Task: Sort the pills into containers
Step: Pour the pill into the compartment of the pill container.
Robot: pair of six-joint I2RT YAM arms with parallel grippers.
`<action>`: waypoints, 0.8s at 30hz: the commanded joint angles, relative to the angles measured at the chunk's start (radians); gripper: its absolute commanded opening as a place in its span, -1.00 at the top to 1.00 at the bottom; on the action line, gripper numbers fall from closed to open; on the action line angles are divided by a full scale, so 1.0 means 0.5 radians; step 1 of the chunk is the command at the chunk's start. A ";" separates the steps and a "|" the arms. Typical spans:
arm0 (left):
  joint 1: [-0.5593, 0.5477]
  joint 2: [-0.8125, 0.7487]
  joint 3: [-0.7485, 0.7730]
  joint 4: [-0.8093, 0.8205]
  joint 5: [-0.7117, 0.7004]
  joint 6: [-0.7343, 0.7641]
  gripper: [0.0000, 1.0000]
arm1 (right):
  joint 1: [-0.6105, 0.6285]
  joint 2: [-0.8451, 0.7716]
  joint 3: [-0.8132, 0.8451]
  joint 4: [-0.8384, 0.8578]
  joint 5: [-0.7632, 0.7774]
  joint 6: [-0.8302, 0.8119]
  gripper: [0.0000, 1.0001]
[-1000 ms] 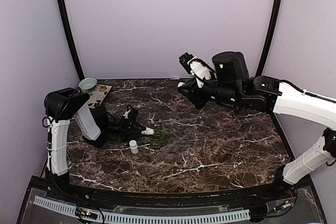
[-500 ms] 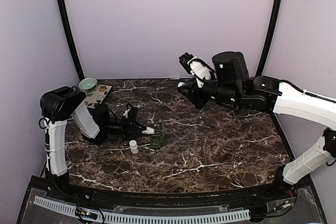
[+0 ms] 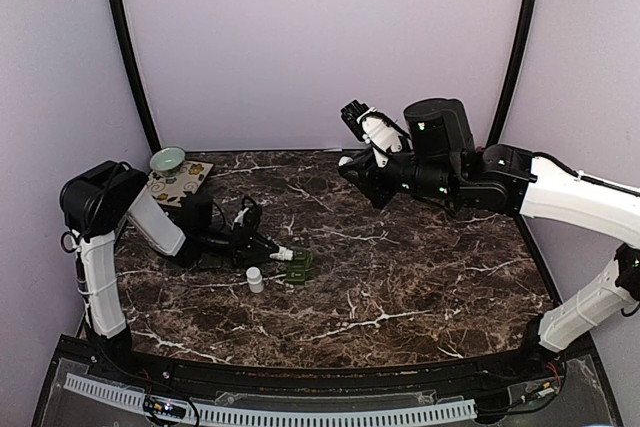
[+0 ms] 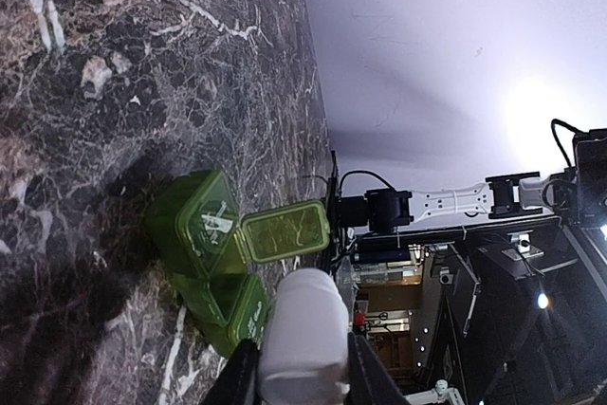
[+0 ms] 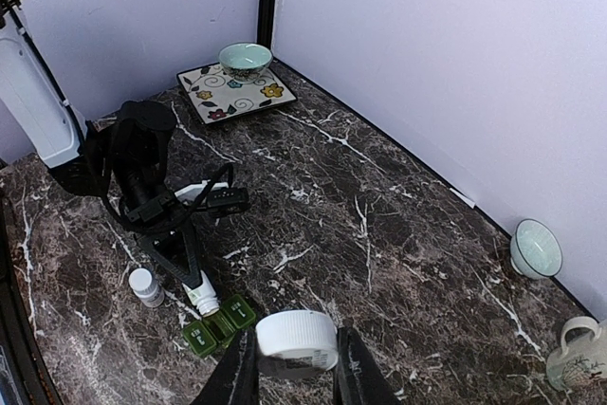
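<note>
The containers, a small dark green box with compartments in a row, lie left of the table's middle. In the left wrist view the green box has one lid flipped open. My left gripper is shut on a white bottle, held sideways with its mouth at the green box. My right gripper hangs high over the back of the table, shut on a white bottle cap. No pills show in any view.
A small white capped bottle stands just left of the box. A flowered plate with a pale green bowl sits at the back left corner. Another bowl and a mug stand along the back wall.
The left arm's upper links have swung left and lower, while its gripper stays at the box with the bottle. The right arm has not moved.
</note>
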State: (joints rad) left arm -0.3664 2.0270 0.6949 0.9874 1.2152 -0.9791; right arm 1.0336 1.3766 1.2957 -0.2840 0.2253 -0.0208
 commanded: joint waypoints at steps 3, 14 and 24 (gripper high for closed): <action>-0.009 -0.160 0.084 -0.426 -0.044 0.323 1.00 | 0.012 0.003 -0.017 0.093 -0.009 0.004 0.78; -0.075 -0.185 0.181 -0.820 -0.121 0.580 1.00 | 0.013 -0.020 -0.042 0.099 -0.003 0.014 0.78; -0.097 -0.215 0.269 -1.087 -0.192 0.756 1.00 | 0.013 -0.016 -0.048 0.108 -0.010 0.009 0.79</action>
State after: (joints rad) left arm -0.4099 1.9774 0.8036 0.5236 1.1343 -0.6662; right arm 1.0336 1.3766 1.2804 -0.2764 0.2249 -0.0208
